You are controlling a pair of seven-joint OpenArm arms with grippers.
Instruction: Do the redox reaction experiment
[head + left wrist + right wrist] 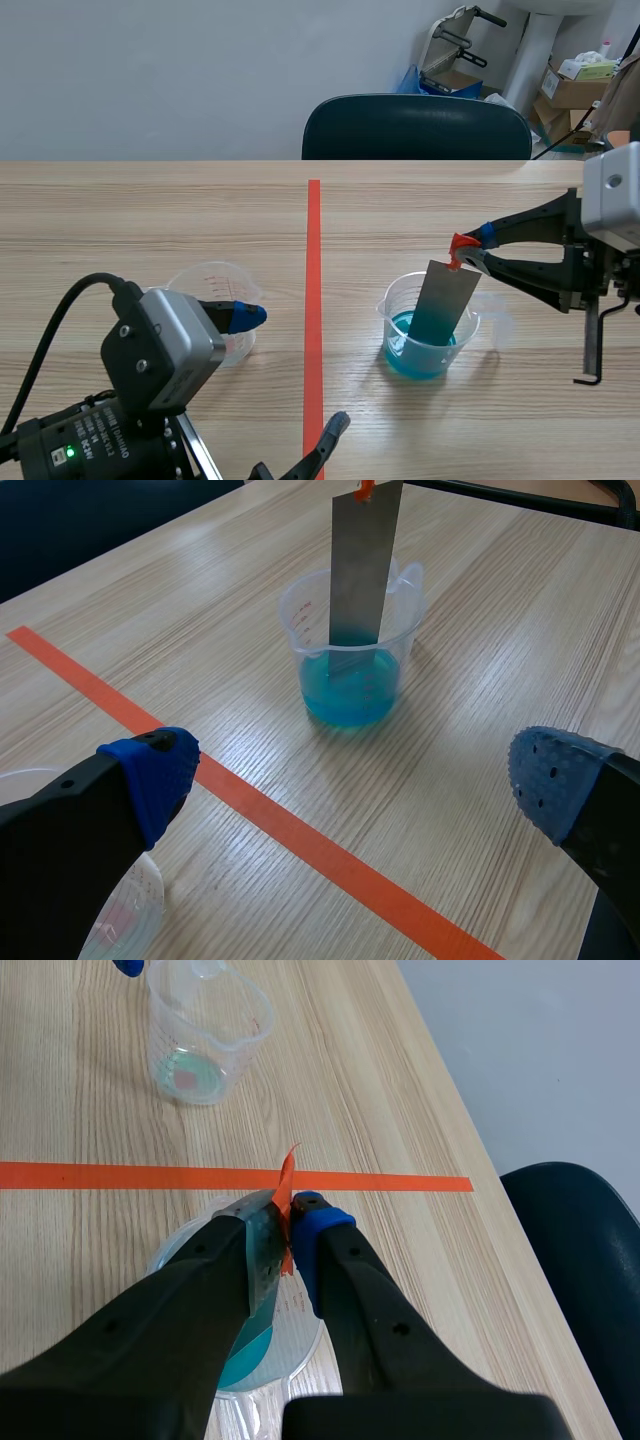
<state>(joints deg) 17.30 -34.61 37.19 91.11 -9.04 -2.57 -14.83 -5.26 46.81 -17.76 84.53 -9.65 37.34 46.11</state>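
Note:
A clear plastic beaker (425, 335) holding blue liquid (349, 687) stands right of the orange tape line. A grey metal strip (447, 302) with an orange tab at its top leans into it, lower end in the liquid. My right gripper (462, 252) is shut on the strip's orange tab, above the beaker (262, 1345). An empty clear beaker (215, 310) stands left of the line, also seen past the right gripper as the empty beaker (205, 1030). My left gripper (350, 780) is open, low near the front edge, one finger beside the empty beaker (120, 920).
An orange tape line (313, 300) runs down the middle of the wooden table (150, 215). A dark chair (415, 128) stands at the far edge. Boxes and clutter sit beyond at the back right.

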